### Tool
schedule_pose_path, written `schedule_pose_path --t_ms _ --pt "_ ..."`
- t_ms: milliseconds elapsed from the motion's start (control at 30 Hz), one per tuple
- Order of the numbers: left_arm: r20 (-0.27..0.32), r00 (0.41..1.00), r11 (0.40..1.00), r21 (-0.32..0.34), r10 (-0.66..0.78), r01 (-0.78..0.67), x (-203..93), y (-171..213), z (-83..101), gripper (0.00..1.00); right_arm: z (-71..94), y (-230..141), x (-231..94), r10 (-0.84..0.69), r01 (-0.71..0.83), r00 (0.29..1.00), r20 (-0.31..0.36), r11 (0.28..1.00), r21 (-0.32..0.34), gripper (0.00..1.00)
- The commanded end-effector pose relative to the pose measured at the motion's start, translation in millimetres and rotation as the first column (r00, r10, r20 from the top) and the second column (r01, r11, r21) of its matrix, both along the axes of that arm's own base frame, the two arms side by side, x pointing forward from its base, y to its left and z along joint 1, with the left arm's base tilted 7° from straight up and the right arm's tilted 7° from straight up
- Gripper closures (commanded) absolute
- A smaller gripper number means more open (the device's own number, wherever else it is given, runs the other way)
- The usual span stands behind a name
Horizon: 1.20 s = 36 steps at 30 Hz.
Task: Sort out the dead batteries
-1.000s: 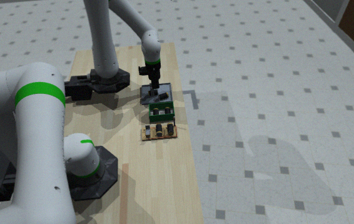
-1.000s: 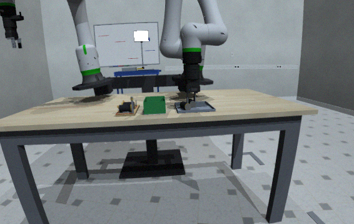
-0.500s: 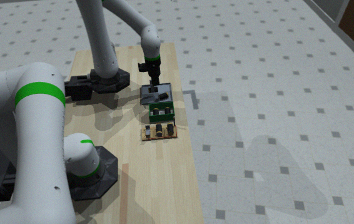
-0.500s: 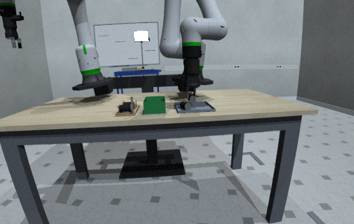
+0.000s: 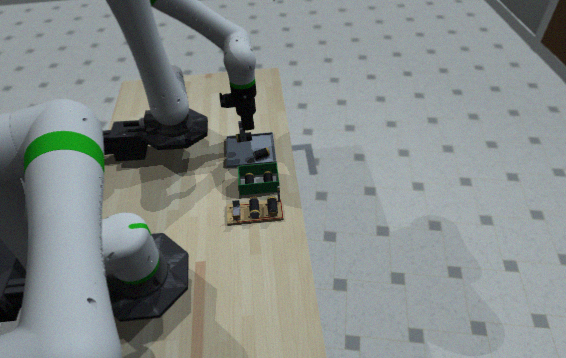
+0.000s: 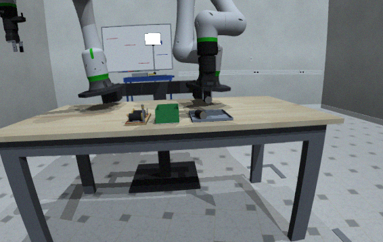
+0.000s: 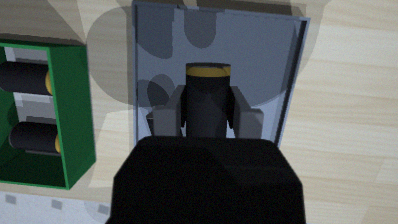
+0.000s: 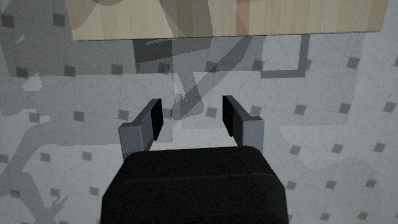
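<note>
My left gripper (image 5: 244, 132) (image 6: 208, 97) (image 7: 207, 98) is shut on a black battery (image 6: 208, 100) (image 7: 207, 90) with a gold band, lying level above the grey tray (image 5: 235, 146) (image 6: 220, 117) (image 7: 255, 45). Another battery (image 5: 261, 153) (image 6: 199, 114) lies in the tray. The green recycling box (image 5: 258, 188) (image 6: 167, 114) (image 7: 75, 115) stands upright, with two batteries (image 5: 249, 178) (image 5: 268, 177) (image 7: 25, 77) (image 7: 35, 136) inside. The holder board (image 5: 245, 212) carries two batteries (image 5: 254, 207) (image 5: 272, 206). Whether the bulb is lit cannot be told. My right gripper (image 6: 17, 51) (image 8: 192, 109) is open and empty.
The box stands between the tray and the holder board, close to both, near the table's (image 5: 260, 280) (image 6: 264, 118) edge. A thin upright part (image 5: 278, 194) rises at the board's end. The right gripper hangs beyond the table edge, over the floor (image 8: 200, 135).
</note>
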<state>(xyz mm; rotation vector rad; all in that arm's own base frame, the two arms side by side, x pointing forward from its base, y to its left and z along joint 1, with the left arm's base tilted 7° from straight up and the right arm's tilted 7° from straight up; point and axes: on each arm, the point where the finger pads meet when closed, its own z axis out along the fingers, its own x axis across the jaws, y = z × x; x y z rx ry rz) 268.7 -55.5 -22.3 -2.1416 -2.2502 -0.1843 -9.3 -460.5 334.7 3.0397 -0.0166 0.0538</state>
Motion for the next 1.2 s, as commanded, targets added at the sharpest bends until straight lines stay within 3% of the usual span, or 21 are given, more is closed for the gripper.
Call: schedule_pose_path --t_ms 0,400,800,933,1167 --pt "0.010 1.000 1.000 -0.006 -0.008 0.008 -0.5 -9.4 63.7 0.43 8.2 0.7 -5.7 -0.013 0.013 1.000 -0.005 1.000 -0.013 0.00" --pt "0.009 1.000 1.000 -0.005 -0.015 0.015 -0.9 -10.3 68.8 0.43 8.2 0.7 -5.7 -0.013 0.013 1.000 -0.005 1.000 -0.013 0.00" --pt "-0.017 0.968 0.968 0.008 -0.251 0.251 -1.0 -10.4 68.8 0.43 8.2 0.7 -5.7 -0.013 0.013 1.000 -0.005 1.000 -0.013 0.00" --pt "-0.029 0.905 0.905 0.019 -0.424 0.425 2.4 -10.1 68.8 0.43 8.2 0.7 -5.7 -0.013 0.013 1.000 -0.005 1.000 -0.013 0.00" --pt "-0.074 0.717 0.717 0.024 -0.693 0.696 2.5 -10.2 68.8 0.43 8.2 0.7 -5.7 -0.013 0.013 1.000 -0.005 1.000 -0.013 0.00"
